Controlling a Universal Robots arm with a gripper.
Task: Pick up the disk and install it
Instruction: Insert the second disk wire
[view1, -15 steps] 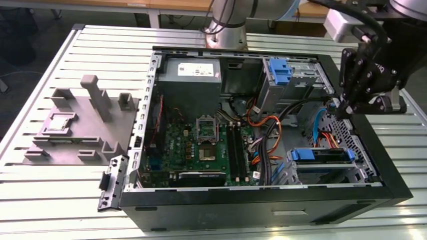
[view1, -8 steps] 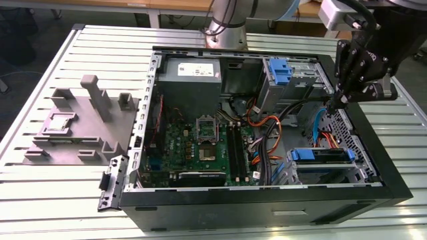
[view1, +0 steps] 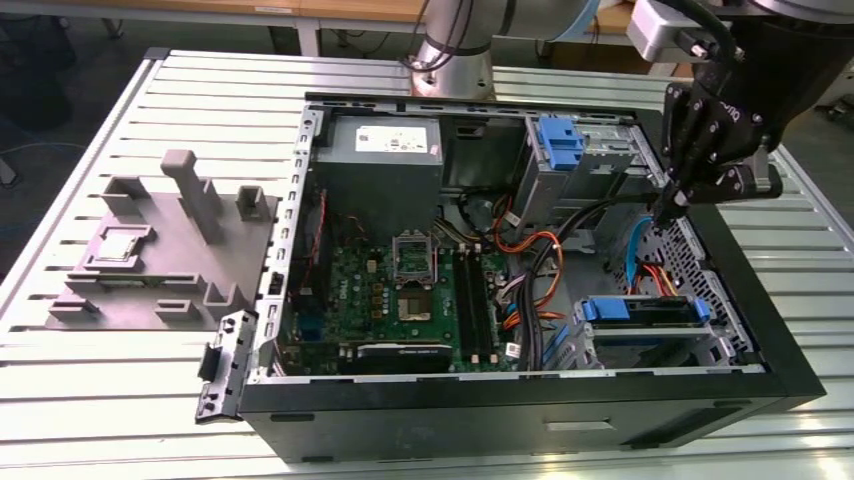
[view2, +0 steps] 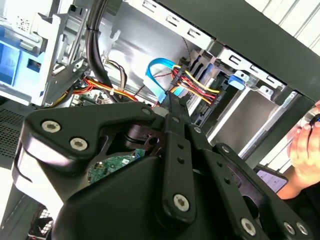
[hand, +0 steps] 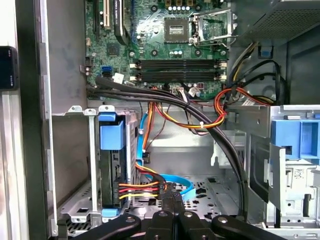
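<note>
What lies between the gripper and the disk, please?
In the first wrist view, red, yellow and black wires and a blue flat cable span from the disk to the gripper.

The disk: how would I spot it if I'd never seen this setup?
Find the open black computer case. In its near corner on the exterior view's right, the disk stands upright, edged in blue. The other blue carrier stands farther back.
</note>
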